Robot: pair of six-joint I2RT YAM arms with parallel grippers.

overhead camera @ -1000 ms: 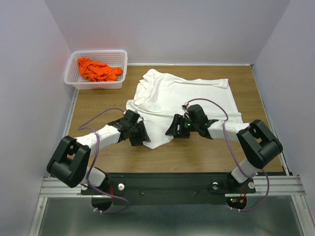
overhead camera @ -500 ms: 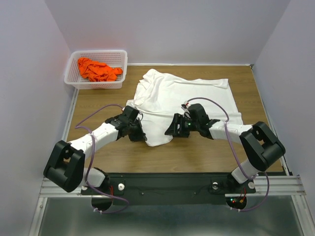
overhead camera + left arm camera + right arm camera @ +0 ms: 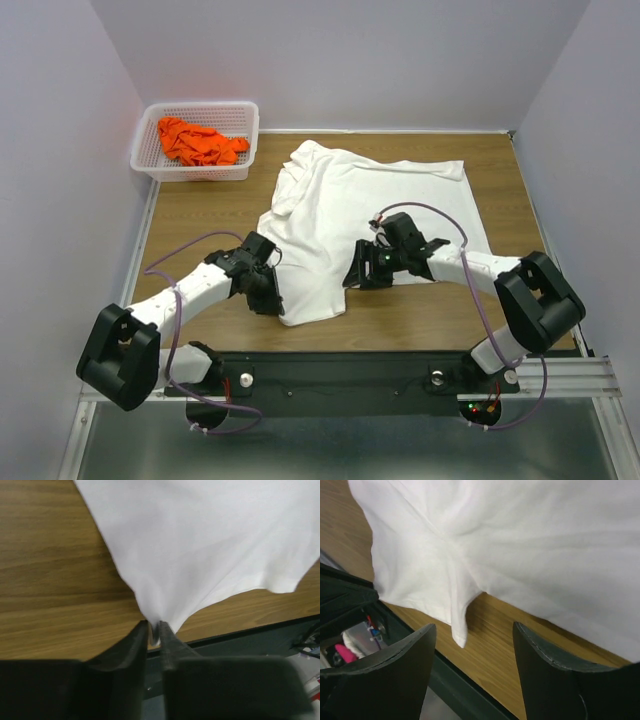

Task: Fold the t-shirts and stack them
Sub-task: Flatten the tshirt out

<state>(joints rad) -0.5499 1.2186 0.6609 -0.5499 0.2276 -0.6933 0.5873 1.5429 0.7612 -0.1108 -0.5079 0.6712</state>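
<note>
A white t-shirt (image 3: 370,205) lies spread and rumpled across the middle of the wooden table. My left gripper (image 3: 272,300) is shut on its near left corner; the cloth (image 3: 200,555) fans out from between the closed fingers (image 3: 167,640). My right gripper (image 3: 356,277) is open and empty, low over the shirt's near edge, with a hanging cloth corner (image 3: 459,625) between its fingers (image 3: 545,675). An orange t-shirt (image 3: 198,141) lies crumpled in the white basket (image 3: 150,130) at the back left.
The table's near edge and the black mounting rail (image 3: 340,370) lie just below both grippers. Bare wood (image 3: 190,215) shows left of the shirt. Grey walls close in the left, right and back sides.
My left gripper has pulled the shirt's near left corner toward the table's front edge and slightly left, stretching the cloth. My right gripper has shifted a little nearer, staying open.
</note>
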